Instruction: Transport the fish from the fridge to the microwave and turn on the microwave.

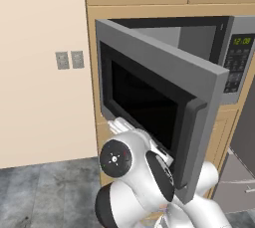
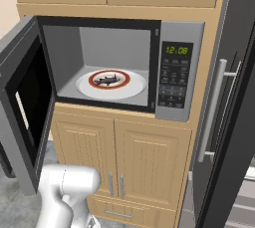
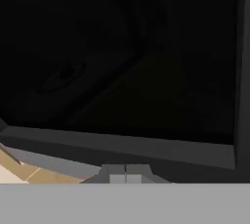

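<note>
The gripper [image 3: 125, 173] is closed, its two fingertips pressed together with nothing between them. In the hand view it sits close against the outer face of the microwave door [image 3: 122, 71], whose black window lies directly ahead of the fingertips and spreads above them; the door's grey frame runs as a band just beyond the tips. To the gripper's lower left in that view, a strip of tan cabinet wood [image 3: 19, 169] shows past the door's edge.

The microwave [image 2: 182, 70] stands with its door [image 2: 22, 107] swung wide on its left hinge, so that the door lies between the arm and the cavity in the left base view. Whether the fingertips actually touch the door cannot be told.

Beyond the door from the gripper, inside the open cavity, a white plate [image 2: 134, 88] with a red ring rests on the floor of the microwave. The fish [image 2: 107, 79], small and dark, lies on the middle of that plate. To the right of the cavity is the dark keypad with a green clock display [image 2: 177, 50] above it.

The fridge [image 2: 234, 112], dark-doored with a vertical bar handle, stands just beside the microwave column, on the far side of it from the gripper. Tan cabinets [image 2: 119, 162] lie below and above the microwave. In the left base view, two wall plates [image 1: 69, 59] sit on the pale wall to the left of the door.
</note>
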